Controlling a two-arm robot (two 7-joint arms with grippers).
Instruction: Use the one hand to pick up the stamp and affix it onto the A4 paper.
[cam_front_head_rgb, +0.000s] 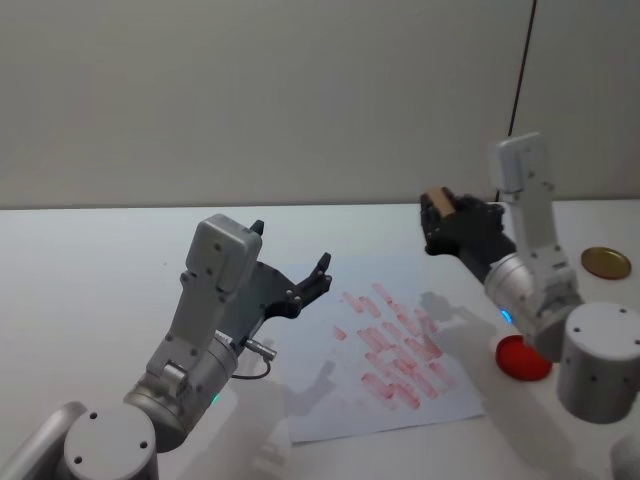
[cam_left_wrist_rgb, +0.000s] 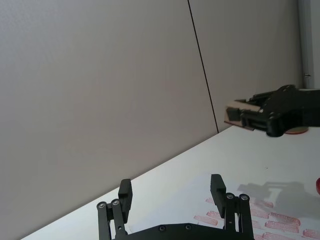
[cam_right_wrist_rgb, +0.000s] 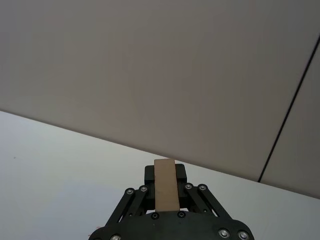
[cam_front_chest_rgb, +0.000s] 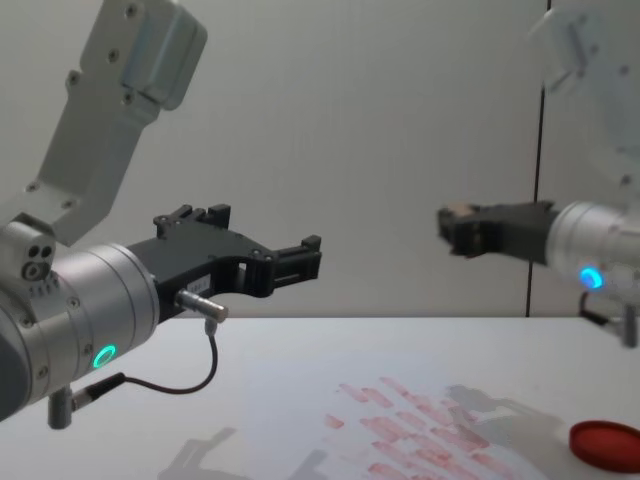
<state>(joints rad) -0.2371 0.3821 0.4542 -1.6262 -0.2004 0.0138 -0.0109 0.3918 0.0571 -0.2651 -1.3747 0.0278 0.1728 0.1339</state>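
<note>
My right gripper is shut on the stamp, a light tan wooden block, and holds it up in the air beyond the far right corner of the A4 paper. The stamp lies clamped between the black fingers in the right wrist view. From the chest the right gripper hangs well above the table. The paper carries rows of red prints. My left gripper stands open and idle above the paper's left side, also seen as left gripper and left gripper.
A round red ink pad lies on the table right of the paper, under my right arm. A round golden lid sits farther back right. A grey wall closes off the far side of the white table.
</note>
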